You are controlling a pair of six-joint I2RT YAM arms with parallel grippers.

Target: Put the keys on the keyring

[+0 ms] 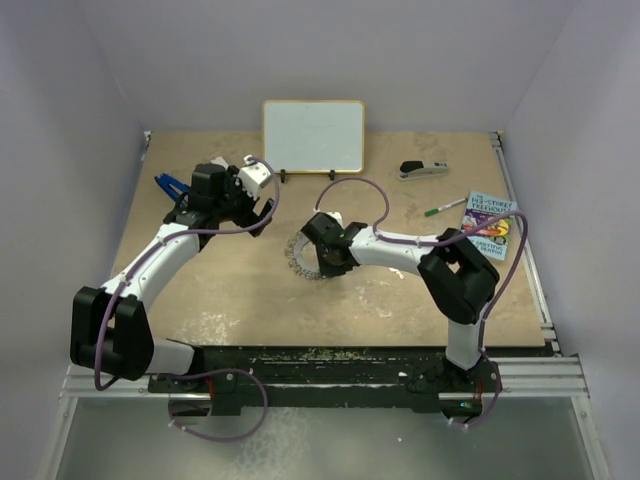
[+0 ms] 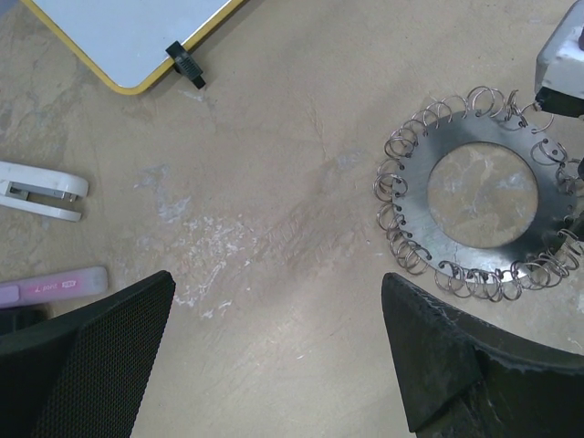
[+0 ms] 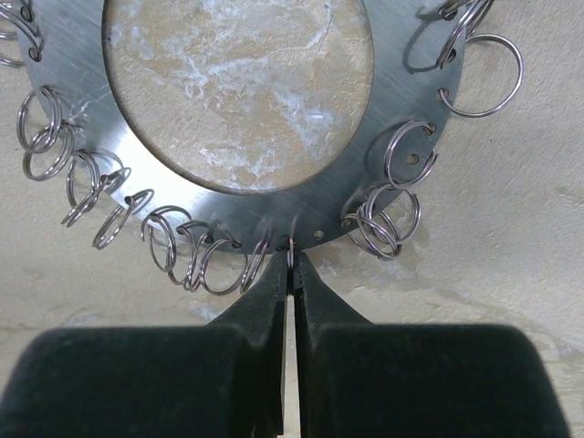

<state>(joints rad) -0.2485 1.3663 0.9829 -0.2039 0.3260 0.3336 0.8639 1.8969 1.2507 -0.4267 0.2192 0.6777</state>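
The keyring (image 1: 298,260) is a flat grey metal disc with a wide hole and a fringe of small split rings, lying mid-table. It also shows in the left wrist view (image 2: 415,182) and the right wrist view (image 3: 411,91). My right gripper (image 1: 315,262) (image 3: 290,260) is at the disc's near rim, shut on one small split ring (image 3: 290,245) that hangs from a rim hole. My left gripper (image 1: 260,212) (image 2: 278,278) is open and empty, hovering above bare table to the left of the disc. The red-headed key is out of view.
A whiteboard (image 1: 313,135) stands at the back. A white stapler (image 1: 423,169), a green-tipped pen (image 1: 443,208) and a book (image 1: 490,225) lie at the right. A blue object (image 1: 170,185) lies at the far left. A pink item (image 2: 55,285) lies near my left finger.
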